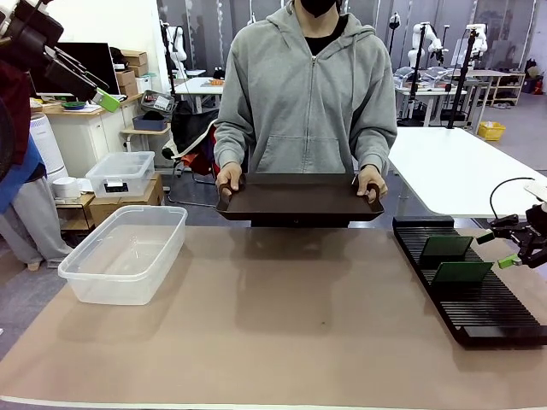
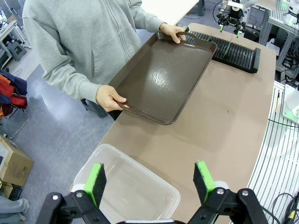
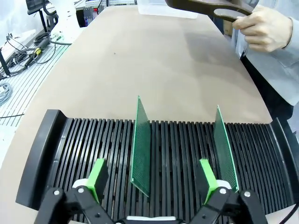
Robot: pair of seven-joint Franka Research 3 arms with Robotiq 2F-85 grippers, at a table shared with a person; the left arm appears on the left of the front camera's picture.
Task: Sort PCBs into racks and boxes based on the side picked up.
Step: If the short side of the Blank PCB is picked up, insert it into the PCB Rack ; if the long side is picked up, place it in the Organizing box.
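Two green PCBs stand upright in slots of the long black rack (image 1: 479, 299) at the table's right: one (image 1: 446, 247) farther back, one (image 1: 461, 272) nearer. My right gripper (image 1: 497, 249) hovers just right of them, open. In its wrist view the gripper (image 3: 152, 179) hangs over the rack (image 3: 51, 154). One board (image 3: 141, 144) stands free between the pads and the other (image 3: 225, 149) just outside them. My left gripper (image 2: 149, 182) is open and raised above the clear tub (image 2: 126, 186), which holds nothing. The tub (image 1: 128, 252) sits at the table's left, with the left gripper (image 1: 104, 99) high above it.
A person at the far side holds a dark brown handled tray (image 1: 299, 198) with both hands above the table edge; the tray (image 2: 163, 79) is bare. A white table (image 1: 461, 166) stands behind on the right.
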